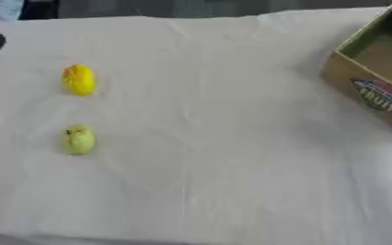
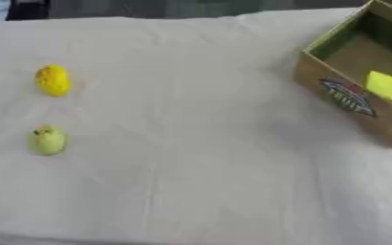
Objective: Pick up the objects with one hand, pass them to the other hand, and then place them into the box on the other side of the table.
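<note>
I have only a small part of each hand in my eye views, so I cannot tell whether their fingers are open or curled, and I judge I am between cycles, about to start a fresh pick. On the white cloth (image 1: pixel 233 143) at my left lie a yellow fruit (image 1: pixel 79 79) and, nearer to me and apart from it, a pale green fruit (image 1: pixel 79 139), while the cardboard box (image 2: pixel 350 98) at the far right already holds a yellow-green block (image 2: pixel 386 86). Next I would bring my left hand down over one fruit, close on it, carry it to mid-table for the right hand, then drop it in the box.
</note>
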You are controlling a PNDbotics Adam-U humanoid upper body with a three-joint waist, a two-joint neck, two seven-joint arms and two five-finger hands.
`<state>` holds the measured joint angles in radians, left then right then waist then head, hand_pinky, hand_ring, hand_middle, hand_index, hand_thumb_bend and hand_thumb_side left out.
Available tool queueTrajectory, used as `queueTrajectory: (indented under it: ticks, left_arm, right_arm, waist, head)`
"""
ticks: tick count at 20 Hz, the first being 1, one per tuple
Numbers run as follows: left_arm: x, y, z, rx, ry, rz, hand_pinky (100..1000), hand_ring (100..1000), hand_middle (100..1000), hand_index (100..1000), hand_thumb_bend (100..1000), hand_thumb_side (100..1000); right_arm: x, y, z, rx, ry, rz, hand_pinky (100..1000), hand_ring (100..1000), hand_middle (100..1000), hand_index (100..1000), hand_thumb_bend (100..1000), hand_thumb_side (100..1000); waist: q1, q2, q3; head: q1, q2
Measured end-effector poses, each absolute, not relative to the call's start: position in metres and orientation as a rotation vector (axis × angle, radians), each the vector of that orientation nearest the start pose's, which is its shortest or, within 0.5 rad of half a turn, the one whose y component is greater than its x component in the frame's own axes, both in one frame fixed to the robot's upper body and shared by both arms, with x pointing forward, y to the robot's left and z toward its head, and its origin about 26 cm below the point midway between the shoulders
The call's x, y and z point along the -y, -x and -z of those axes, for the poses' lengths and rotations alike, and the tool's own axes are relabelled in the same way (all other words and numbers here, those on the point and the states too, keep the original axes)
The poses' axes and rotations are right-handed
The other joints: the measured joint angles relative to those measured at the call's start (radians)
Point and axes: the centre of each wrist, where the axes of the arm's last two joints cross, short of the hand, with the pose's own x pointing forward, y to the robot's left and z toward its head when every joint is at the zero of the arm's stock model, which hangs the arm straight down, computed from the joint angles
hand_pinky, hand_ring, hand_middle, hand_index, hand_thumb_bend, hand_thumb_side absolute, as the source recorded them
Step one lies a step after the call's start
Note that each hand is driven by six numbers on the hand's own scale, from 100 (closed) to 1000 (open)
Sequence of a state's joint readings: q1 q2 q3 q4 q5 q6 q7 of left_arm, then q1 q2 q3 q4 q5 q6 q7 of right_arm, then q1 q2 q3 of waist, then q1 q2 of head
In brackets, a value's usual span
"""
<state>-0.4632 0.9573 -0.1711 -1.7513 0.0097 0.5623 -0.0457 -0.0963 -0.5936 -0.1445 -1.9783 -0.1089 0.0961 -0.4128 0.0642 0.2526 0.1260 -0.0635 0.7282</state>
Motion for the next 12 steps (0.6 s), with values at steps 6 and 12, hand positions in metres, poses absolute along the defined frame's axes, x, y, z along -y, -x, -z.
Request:
queueTrajectory:
  ticks: [6,12]
  left_arm:
    - [-0.327,-0.333,-0.257,1.286,-0.728,0.911,677,655,643,759,711,432]
    - [-0.318,-0.339,-0.244,1.171,-0.708,1.005,627,612,611,733,708,388]
  right_arm:
    - [0.349,-0.273,-0.189,2.047,0.680,-0.012,1000,920,942,1000,100,525]
    - [0.347,-0.274,-0.188,2.038,0.672,-0.024,1000,917,940,1000,100,525]
  waist:
    - [0.003,0.001,-0.010]
    - [0.009,0.001,-0.017]
  head:
    - [-0.005,0.000]
    - [-0.005,0.001]
